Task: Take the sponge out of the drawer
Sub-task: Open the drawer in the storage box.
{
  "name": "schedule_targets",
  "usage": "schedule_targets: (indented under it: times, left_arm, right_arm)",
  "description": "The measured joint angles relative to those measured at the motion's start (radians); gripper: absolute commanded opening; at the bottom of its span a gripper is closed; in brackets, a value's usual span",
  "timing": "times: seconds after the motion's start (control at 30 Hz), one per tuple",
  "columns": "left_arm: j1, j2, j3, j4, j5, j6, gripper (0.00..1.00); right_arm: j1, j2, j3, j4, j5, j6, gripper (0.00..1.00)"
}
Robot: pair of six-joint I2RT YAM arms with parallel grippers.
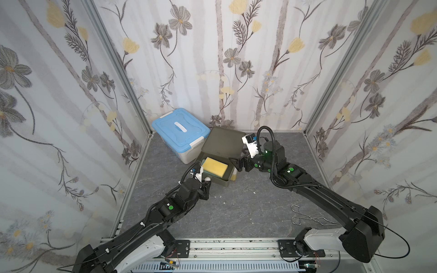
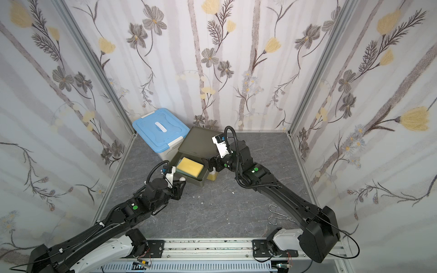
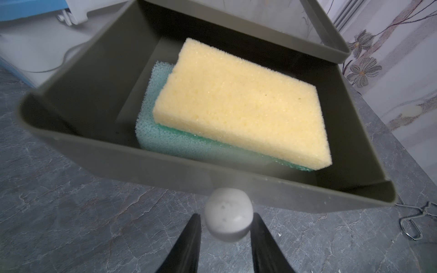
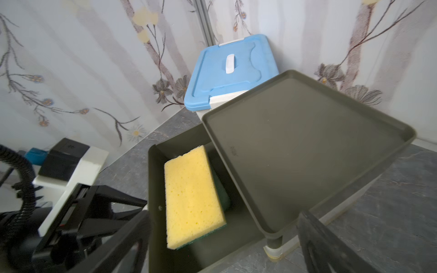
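Over on the far left of the grey stone-look table [image 1: 236, 208], a white plastic box with a blue lid [image 1: 181, 128] is sitting in the back corner, touching the dark green plastic cabinet [image 1: 223, 141] beside it. Just in front of that box, the left gripper [image 3: 226, 215] is pointing at the round white knob [image 3: 228, 221] on the front of the dark green drawer [image 1: 218, 180]. Its two black fingers [image 3: 189, 238] are standing one on each side of the knob, and a thin gap is showing on both sides, so the gripper is let go and is not squeezing anything. The drawer is sticking out of the cabinet toward the robot, wide open at the top. The yellow block sponge with a green scrubby bottom [image 1: 215, 166] is lying flat inside the drawer, yellow side up, near the drawer's right wall. Nothing is touching the sponge. Next to the drawer's right side, the right gripper [image 1: 237, 163] is hanging just beside the cabinet's front corner. In the right wrist view its two black fingers [image 4: 316, 243] are spreading far apart, and they are not holding anything. Far off to the right and close to the robot, a pair of thin silver wire tongs [image 1: 305, 217] is lying on the table, partly under the right arm.
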Motion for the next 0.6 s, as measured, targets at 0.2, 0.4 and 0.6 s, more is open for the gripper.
schedule_targets:
  times: [0.2, 0.4, 0.6]
  left_arm:
    - [0.000, 0.007, -0.005, 0.004, 0.000, 0.000, 0.36]
    - [0.000, 0.005, -0.015, 0.007, -0.007, 0.000, 0.36]
    - [0.000, -0.006, -0.021, 0.006, -0.014, 0.000, 0.36]
  right_arm:
    - [0.004, 0.089, 0.071, -0.076, -0.114, 0.044, 0.83]
    - [0.025, 0.178, 0.156, -0.191, -0.125, 0.043, 0.84]
    - [0.038, 0.237, 0.237, -0.285, -0.099, 0.038, 0.84]
